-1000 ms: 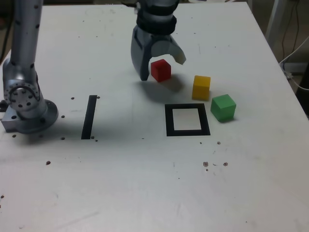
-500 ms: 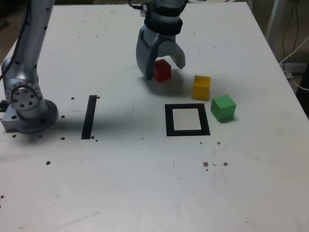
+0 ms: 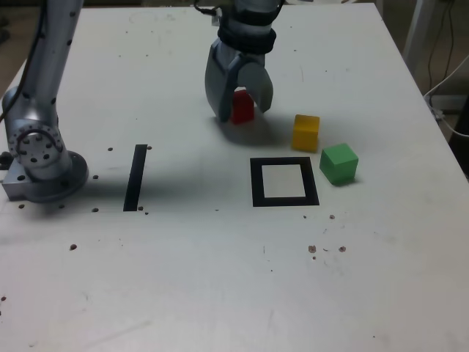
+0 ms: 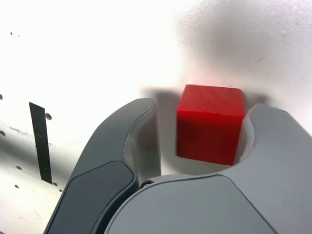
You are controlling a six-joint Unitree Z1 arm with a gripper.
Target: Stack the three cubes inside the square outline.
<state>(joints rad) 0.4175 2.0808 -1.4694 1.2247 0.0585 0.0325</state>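
White tabletop, speckled with small dark marks, filled your exterior view, and nearest the camera it lay bare. Farther in, the square outline [image 3: 284,182] sat with its white centre empty, so by my reading no cube had been placed and all three were left to do. On that view's left you had the black strip [image 3: 135,177] and the arm's base [image 3: 40,158]. Just beyond the outline, toward the view's right, the green cube [image 3: 338,163] and the yellow cube [image 3: 305,133] stood near each other, apart from the frame. Farthest back, the gripper [image 3: 239,110] was down around the red cube [image 3: 242,107]. In your wrist view the red cube [image 4: 209,124] sat between the jaws, which were parted: one finger [image 4: 273,146] looked to be against its side, while a gap showed on the other, so the grasp was not closed. You could not tell whether the cube rested on the table, since the fingers hid part of it from outside, and the arm's upper part was cut off.
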